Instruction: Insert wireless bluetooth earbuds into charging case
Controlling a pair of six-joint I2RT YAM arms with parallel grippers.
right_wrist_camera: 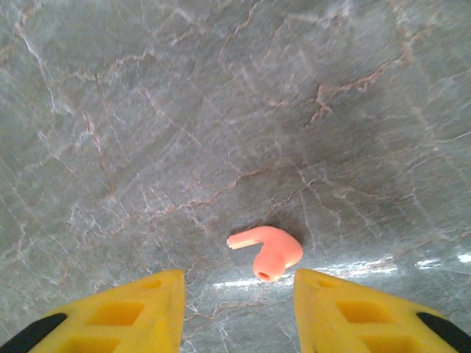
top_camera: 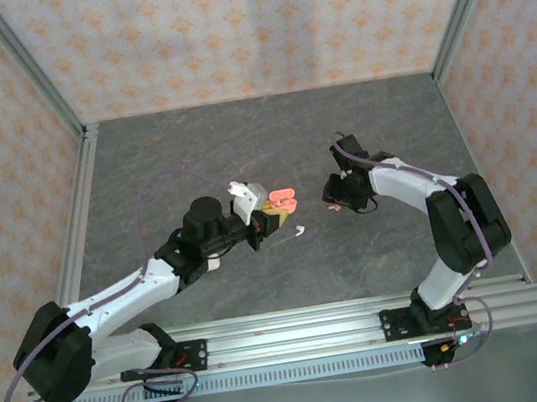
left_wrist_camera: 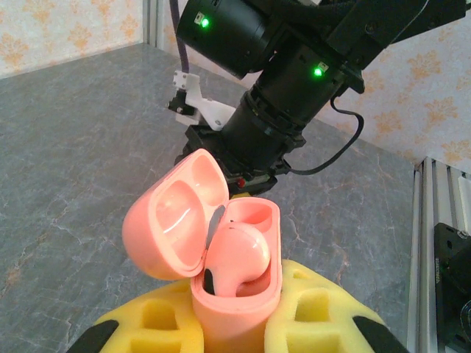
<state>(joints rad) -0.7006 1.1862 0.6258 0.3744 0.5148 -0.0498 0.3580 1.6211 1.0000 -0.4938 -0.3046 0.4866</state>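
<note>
The left tool is clamped on the pink charging case, holding it off the tabletop with its lid swung open. One pinkish-red earbud already sits in the case, and the socket beside it looks empty. The right tool hovers with its yellow foam pads apart over a second pinkish-red earbud, which lies flat on the tabletop just ahead of the gap between them. In the top view, a white earbud rests near the case, below it.

The main risk is probably the pick. The earbud is small, rounded and low, so closing pads may nudge it sideways or squeeze it out. If it is gripped at an odd angle, its stem may not line up with the empty socket. Pressing it in could also twist the case in the soft foam, or knock the open lid.
</note>
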